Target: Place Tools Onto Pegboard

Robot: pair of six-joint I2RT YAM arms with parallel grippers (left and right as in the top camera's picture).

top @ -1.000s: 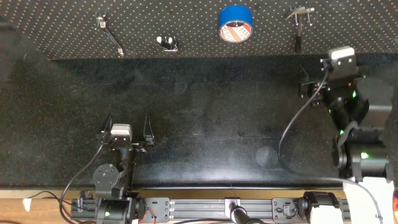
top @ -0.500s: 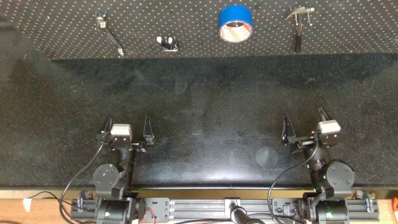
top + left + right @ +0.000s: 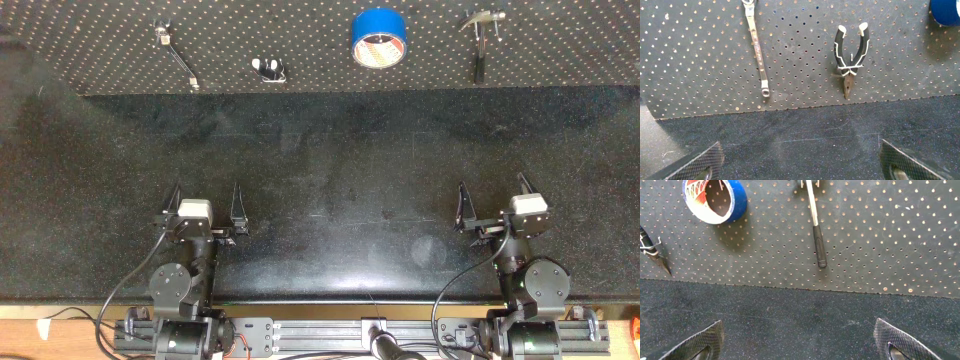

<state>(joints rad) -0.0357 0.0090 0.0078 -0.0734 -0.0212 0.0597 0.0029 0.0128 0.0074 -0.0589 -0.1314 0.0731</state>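
Top view: hammer point(image 3: 479, 50) high on pegboard point(image 3: 300, 35), well apart from right end effector point(image 3: 491, 186), fingers spread.

No words, numbers or signs can be read anywhere here. The blue tape roll point(image 3: 699, 195), at the upper left of the right wrist view and the top middle of the top view, has red marks on the pale ring of its face. They are too small and too blurry to read.

Wrench point(image 3: 756, 47), pliers point(image 3: 847, 70), blue tape point(image 3: 738, 199), hammer point(image 3: 815, 220) hanging on pegboard point(image 3: 690, 60)
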